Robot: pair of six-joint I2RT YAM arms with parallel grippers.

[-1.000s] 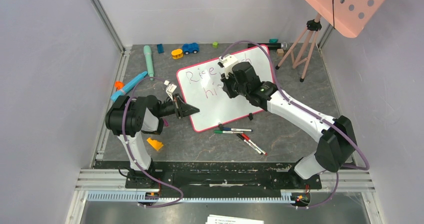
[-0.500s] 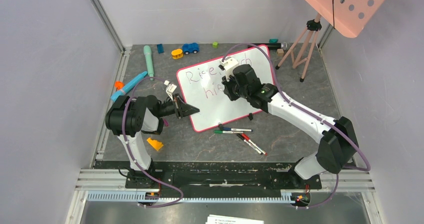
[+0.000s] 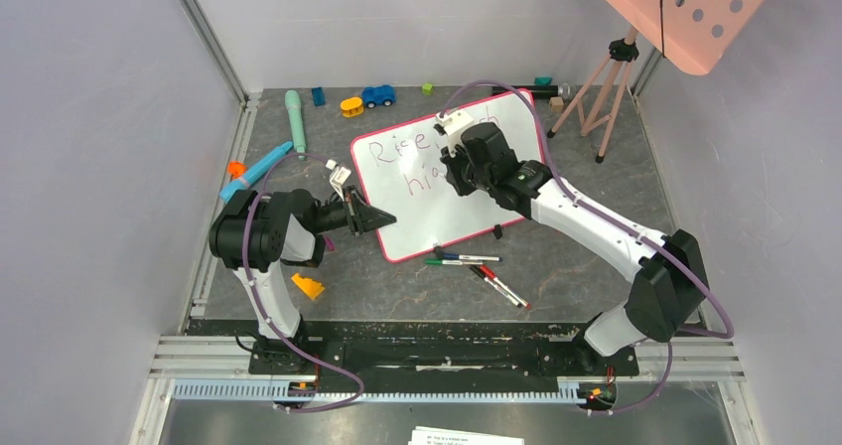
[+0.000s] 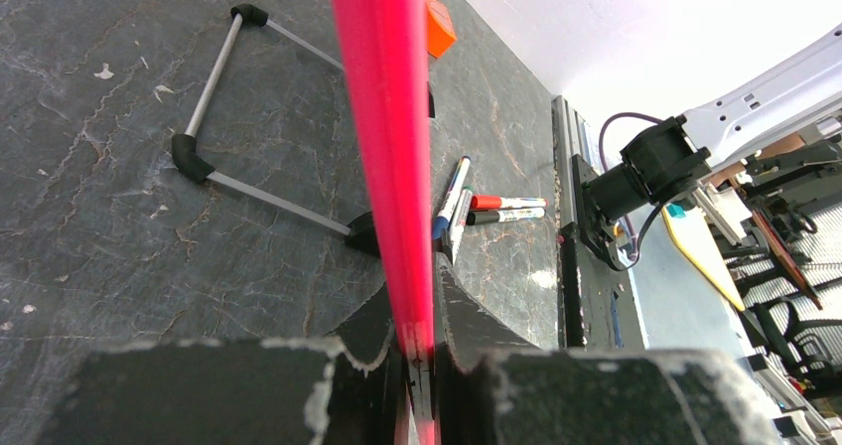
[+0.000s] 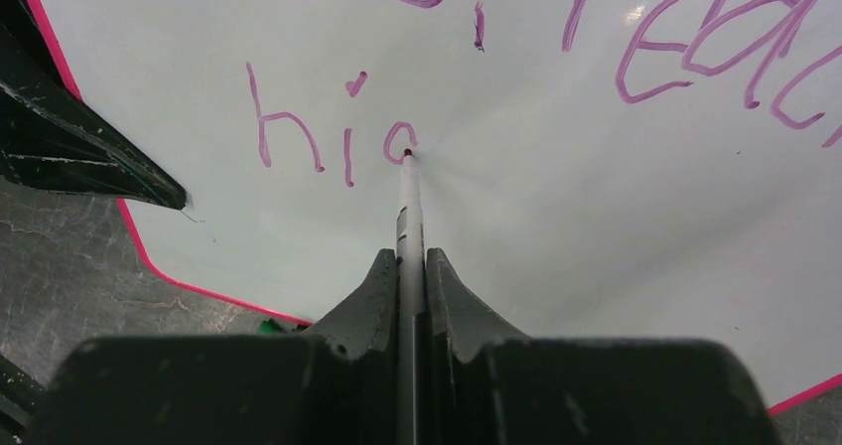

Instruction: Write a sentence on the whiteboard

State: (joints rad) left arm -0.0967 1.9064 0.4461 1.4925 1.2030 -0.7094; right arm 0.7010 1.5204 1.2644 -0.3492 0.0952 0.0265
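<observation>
The whiteboard [image 3: 427, 212] with its pink-red rim stands tilted at the middle of the table. My left gripper [image 3: 382, 219] is shut on its left rim, which shows as a red strip [image 4: 382, 117] running between the jaws. My right gripper [image 3: 459, 172] is shut on a thin marker [image 5: 408, 217], its tip touching the board. The sentence [image 5: 328, 142] reads "Rise reach" on the top line and "hi" and a small loop in purple-pink ink below; the tip sits at the loop of the last letter. In the top view my right gripper hides part of the writing [image 3: 395, 149].
Several loose markers [image 3: 477, 266] lie in front of the board, also in the left wrist view [image 4: 467, 207]. An orange block [image 3: 307, 286], a blue bar [image 3: 256, 171], a teal cylinder [image 3: 295, 115], toy cars [image 3: 377, 95] and a tripod [image 3: 596, 87] with a salmon panel [image 3: 685, 8] ring the board.
My right gripper has shifted slightly along the second line with the marker on the board, and the writing there has grown by a letter. The left arm has not moved.
</observation>
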